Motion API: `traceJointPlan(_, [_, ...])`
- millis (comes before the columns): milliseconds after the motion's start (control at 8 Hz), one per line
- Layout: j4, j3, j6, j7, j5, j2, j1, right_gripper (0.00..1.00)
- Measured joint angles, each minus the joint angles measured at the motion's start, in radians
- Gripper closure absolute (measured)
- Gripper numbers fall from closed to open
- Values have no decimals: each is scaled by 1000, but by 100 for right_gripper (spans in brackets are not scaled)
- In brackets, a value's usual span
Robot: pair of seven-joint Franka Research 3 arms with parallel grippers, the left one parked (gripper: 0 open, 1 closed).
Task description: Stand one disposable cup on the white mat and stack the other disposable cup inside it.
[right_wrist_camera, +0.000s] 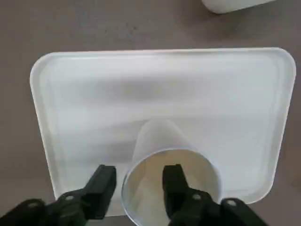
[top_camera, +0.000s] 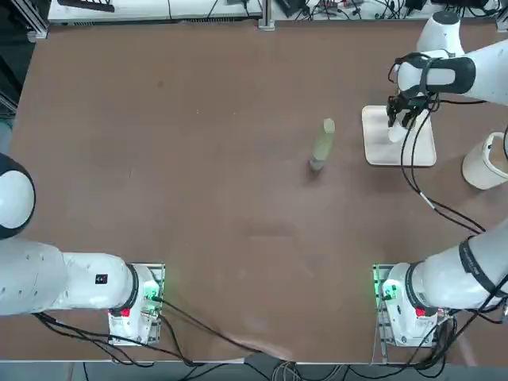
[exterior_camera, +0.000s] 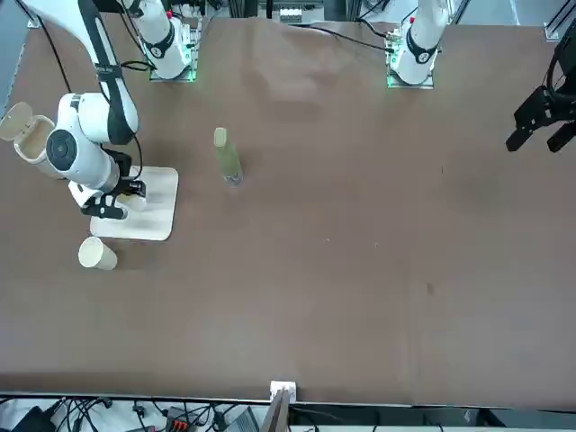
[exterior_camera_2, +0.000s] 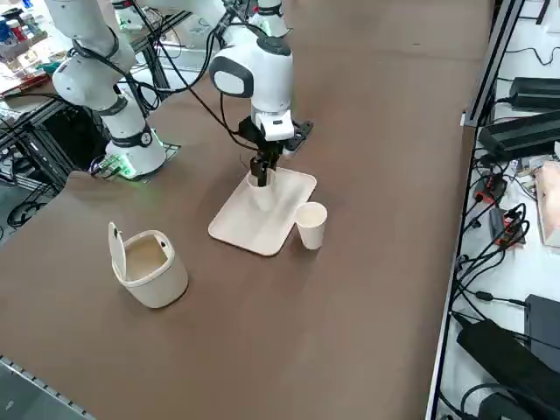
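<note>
The white mat (top_camera: 417, 151) (exterior_camera_2: 254, 227) lies at the table's right side. One disposable cup (exterior_camera_2: 260, 191) (right_wrist_camera: 157, 136) stands upright on it, mouth up. My right gripper (top_camera: 401, 117) (exterior_camera_2: 261, 166) (right_wrist_camera: 138, 173) hangs straight down over that cup and is open. One finger (right_wrist_camera: 104, 181) is outside the rim and the other is inside the mouth, each with a gap to the wall. The other disposable cup (exterior_camera_2: 311, 224) (exterior_camera: 96, 254) stands on the bare table just off the mat's far edge. The arm hides it in the top view.
A round white bucket-like container (top_camera: 484, 163) (exterior_camera_2: 149, 267) with its lid up stands right of the mat, near the table edge. A slim greenish bottle (top_camera: 321, 147) (exterior_camera: 227, 157) stands left of the mat, toward the table's middle.
</note>
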Motion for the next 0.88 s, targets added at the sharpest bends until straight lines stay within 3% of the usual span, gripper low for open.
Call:
traceJointPlan(125, [3,0,-10,0,-1,-9,0,10])
traceJointPlan(250, [16,0,-37,0,-2,-32,0,0])
traceJointPlan(625, [167,3,-210,0,-2,-108,0,0])
traceJointPlan(875, [271,2,-223,-11,-4,-72,-12,2])
